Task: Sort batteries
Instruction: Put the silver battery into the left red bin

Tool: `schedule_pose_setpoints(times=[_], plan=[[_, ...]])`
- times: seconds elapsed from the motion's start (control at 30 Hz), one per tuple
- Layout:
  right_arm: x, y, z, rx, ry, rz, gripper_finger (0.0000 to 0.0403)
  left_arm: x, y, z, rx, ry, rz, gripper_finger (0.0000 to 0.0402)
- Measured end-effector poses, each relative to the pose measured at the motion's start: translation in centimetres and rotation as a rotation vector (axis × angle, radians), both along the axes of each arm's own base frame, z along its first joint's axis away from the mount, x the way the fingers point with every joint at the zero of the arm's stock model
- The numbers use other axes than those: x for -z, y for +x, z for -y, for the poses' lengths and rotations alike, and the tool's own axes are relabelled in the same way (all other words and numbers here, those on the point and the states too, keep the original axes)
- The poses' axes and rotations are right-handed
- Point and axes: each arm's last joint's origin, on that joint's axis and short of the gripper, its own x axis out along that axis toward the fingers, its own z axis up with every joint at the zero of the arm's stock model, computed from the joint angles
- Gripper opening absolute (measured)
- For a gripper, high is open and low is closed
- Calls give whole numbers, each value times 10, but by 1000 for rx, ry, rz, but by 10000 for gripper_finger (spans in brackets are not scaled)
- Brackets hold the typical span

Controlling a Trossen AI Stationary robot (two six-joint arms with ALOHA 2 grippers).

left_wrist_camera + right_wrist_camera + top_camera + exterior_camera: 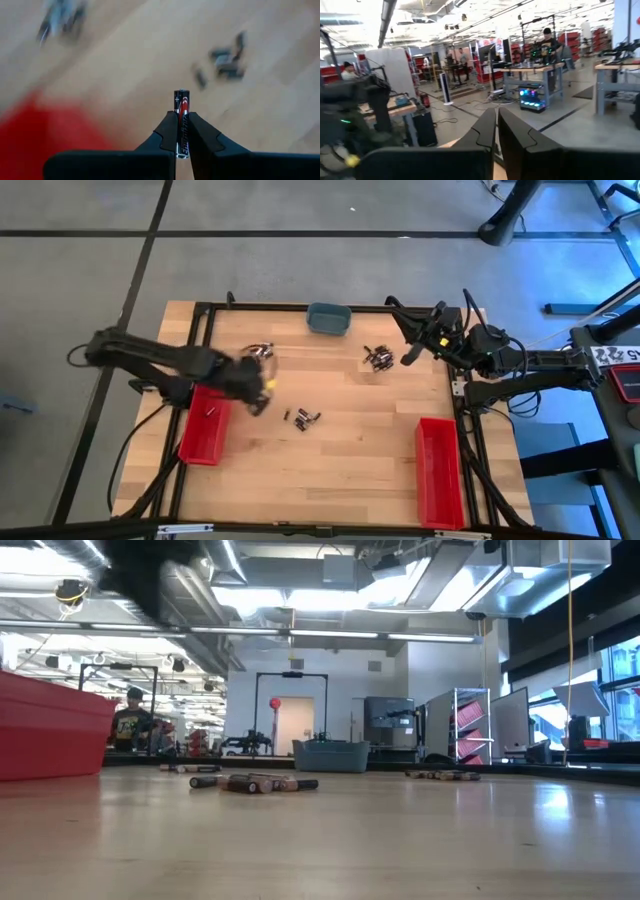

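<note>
From the high view, my left gripper point(258, 392) hangs over the table point(350, 460) just beside the left red bin point(203, 425), with loose batteries point(302, 417) scattered mid-table. The right gripper point(412, 352) is parked near the far edge, fingers together, empty. The low view just shows batteries lying flat. In the left wrist view the fingers are clamped on one battery point(182, 117), long axis running along the fingers, plus end sticking out front. It's a thin pinch, so I reckon it could swivel or slip before reaching the bin.

One red-and-black battery point(181, 122) clamped upright, small dark battery clusters point(301, 418) point(378, 358) lying loose on the wood
</note>
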Motion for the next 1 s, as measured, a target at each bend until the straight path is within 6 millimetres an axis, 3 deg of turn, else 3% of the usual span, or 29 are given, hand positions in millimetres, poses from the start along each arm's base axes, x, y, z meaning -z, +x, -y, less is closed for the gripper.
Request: schedule_pose_setpoints(times=[0.1, 0.2, 0.37, 0.67, 0.87, 1.0], plan=[[0, 0, 0, 20, -16, -13, 24, -6, -35, 12, -177, -71, -93, 13], [0, 0, 1, 35, -32, -25, 24, -8, -55, 21, -264, -68, -159, 13], [0, 0, 1, 40, -47, -32, 24, 15, -62, 27, -222, -37, -209, 13], [-2, -1, 1, 40, -47, -14, 24, 75, -73, 22, 48, -52, -468, 13], [-3, -1, 1, 40, -46, 5, 24, 95, -77, 20, 328, -29, -531, 12], [-3, -1, 1, 40, -46, 5, 24, 97, -73, 22, 488, -22, -504, 19]])
